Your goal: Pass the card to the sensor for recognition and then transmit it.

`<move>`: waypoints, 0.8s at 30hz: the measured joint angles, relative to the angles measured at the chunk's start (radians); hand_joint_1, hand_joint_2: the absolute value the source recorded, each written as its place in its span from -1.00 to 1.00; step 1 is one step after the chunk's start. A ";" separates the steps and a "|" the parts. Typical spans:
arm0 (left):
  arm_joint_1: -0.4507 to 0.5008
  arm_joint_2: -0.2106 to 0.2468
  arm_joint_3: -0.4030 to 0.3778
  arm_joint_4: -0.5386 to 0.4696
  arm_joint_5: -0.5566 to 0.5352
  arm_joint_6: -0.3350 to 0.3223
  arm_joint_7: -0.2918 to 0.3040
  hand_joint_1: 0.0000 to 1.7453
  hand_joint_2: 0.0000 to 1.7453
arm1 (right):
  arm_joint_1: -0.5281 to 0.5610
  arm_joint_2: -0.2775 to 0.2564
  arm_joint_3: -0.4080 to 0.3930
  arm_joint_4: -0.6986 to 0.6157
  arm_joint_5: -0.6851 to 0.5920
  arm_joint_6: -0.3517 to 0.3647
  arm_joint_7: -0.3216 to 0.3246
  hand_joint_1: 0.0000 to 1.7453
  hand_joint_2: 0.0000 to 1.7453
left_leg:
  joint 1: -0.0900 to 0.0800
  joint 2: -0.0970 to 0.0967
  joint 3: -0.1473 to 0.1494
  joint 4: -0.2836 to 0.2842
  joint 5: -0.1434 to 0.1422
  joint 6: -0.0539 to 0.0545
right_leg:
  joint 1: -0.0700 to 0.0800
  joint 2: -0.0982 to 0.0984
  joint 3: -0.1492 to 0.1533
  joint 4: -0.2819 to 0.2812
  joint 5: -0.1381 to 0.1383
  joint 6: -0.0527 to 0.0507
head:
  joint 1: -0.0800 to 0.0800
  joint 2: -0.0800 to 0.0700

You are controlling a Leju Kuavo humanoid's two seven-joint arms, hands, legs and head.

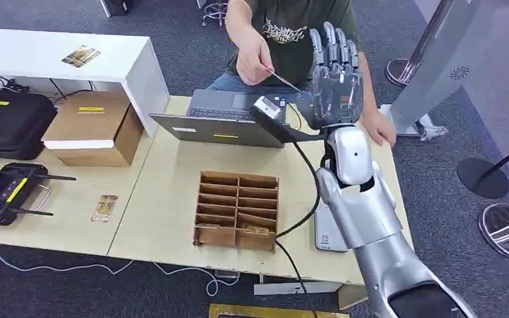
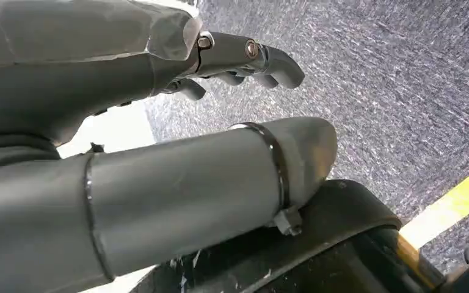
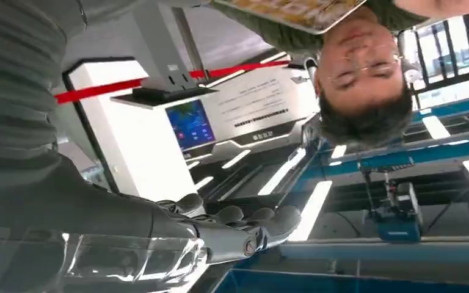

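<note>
One card (image 1: 257,228) in cardboard organizer (image 1: 236,209), right hand (image 1: 335,76) fingers spread, empty

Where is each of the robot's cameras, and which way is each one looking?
Head view: high on the robot, looking down at the table and card box; the right arm and raised right hand show.
Left wrist view: behind the left hand, looking down at grey carpet.
Right wrist view: behind the right hand, pointing up past a person to ceiling lights.
Shared: head and right wrist views both show the person holding a card.
</note>
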 joint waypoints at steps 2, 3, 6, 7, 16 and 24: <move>-0.002 0.000 0.000 0.000 -0.001 -0.002 0.000 -1.00 -1.00 | -0.033 0.005 0.013 0.031 0.002 0.005 0.003 -1.00 1.00 | 0.000 0.000 0.000 0.000 0.000 0.000 | 0.000 0.000 0.000 0.000 0.000 0.000 | 0.000 0.000; -0.003 0.000 -0.001 0.000 -0.002 -0.003 0.000 -1.00 -1.00 | -0.045 0.009 0.018 0.047 0.005 0.010 0.005 -1.00 1.00 | 0.000 0.000 0.000 0.000 0.000 0.000 | 0.000 -0.001 0.000 0.000 0.000 0.000 | 0.000 0.000; -0.006 -0.001 -0.005 0.000 -0.008 -0.011 0.000 -1.00 -1.00 | -0.082 0.019 0.038 0.088 0.011 0.019 0.013 -1.00 1.00 | 0.000 0.000 0.000 0.000 0.000 0.000 | 0.000 0.000 0.000 0.000 0.000 0.000 | 0.000 0.000; -0.008 -0.002 -0.007 0.000 -0.010 -0.013 0.000 -1.00 -1.00 | -0.088 0.021 0.039 0.094 0.011 0.019 0.015 -1.00 1.00 | 0.000 0.000 0.000 0.000 0.000 0.000 | 0.000 -0.001 0.000 0.000 0.000 0.000 | 0.000 0.000; -0.011 -0.005 -0.018 0.000 -0.020 -0.021 0.000 -1.00 -1.00 | -0.101 0.023 0.044 0.144 0.011 0.015 0.016 -1.00 1.00 | 0.000 -0.001 0.000 0.001 0.000 0.000 | 0.000 -0.001 0.000 0.000 0.000 0.000 | 0.000 0.000; -0.009 -0.005 -0.018 0.000 -0.019 -0.012 0.000 -1.00 -1.00 | -0.101 0.023 0.054 0.163 0.012 0.013 0.015 -1.00 1.00 | 0.000 0.000 0.000 0.001 0.000 0.000 | 0.000 0.000 0.000 0.000 0.000 0.000 | 0.000 0.000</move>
